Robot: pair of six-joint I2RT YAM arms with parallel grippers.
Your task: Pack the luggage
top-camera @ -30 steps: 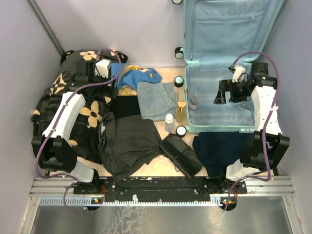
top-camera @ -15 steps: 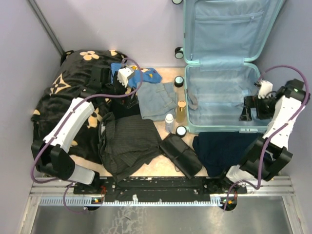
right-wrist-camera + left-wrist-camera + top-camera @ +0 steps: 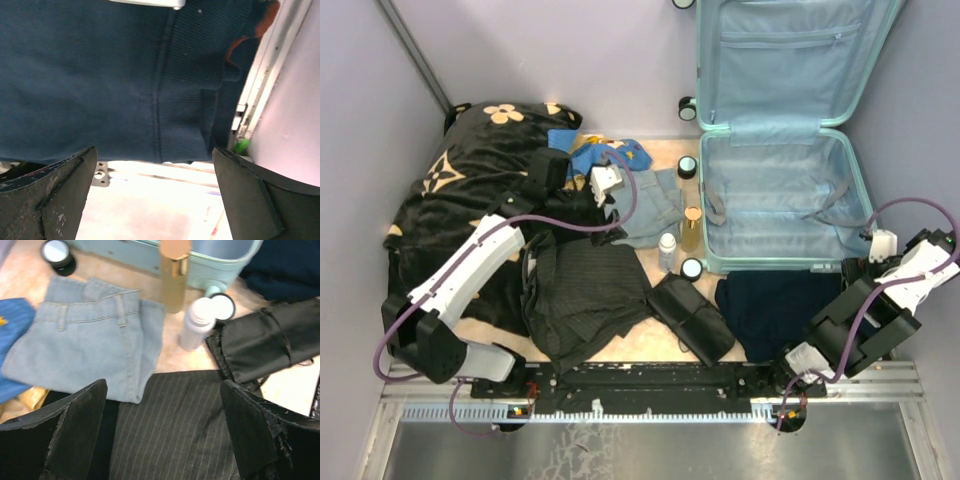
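The luggage lies open at the back right, a pale mint shell with its lid leaning on the wall. Nothing shows inside but its lining and straps. My left gripper is open above a dark pinstriped garment, beside folded light-blue jeans. My right gripper is open and empty, low by the luggage's near right corner, over the edge of a navy garment.
A black blanket with tan flowers fills the left side. A blue cloth lies behind the jeans. A gold bottle and a white bottle sit beside the luggage's left wall, and a black pouch beside the navy garment.
My left gripper has swung right, from over the blanket to over the clothes. My right arm has pulled back out of the luggage toward the near right corner. Both stayed open.
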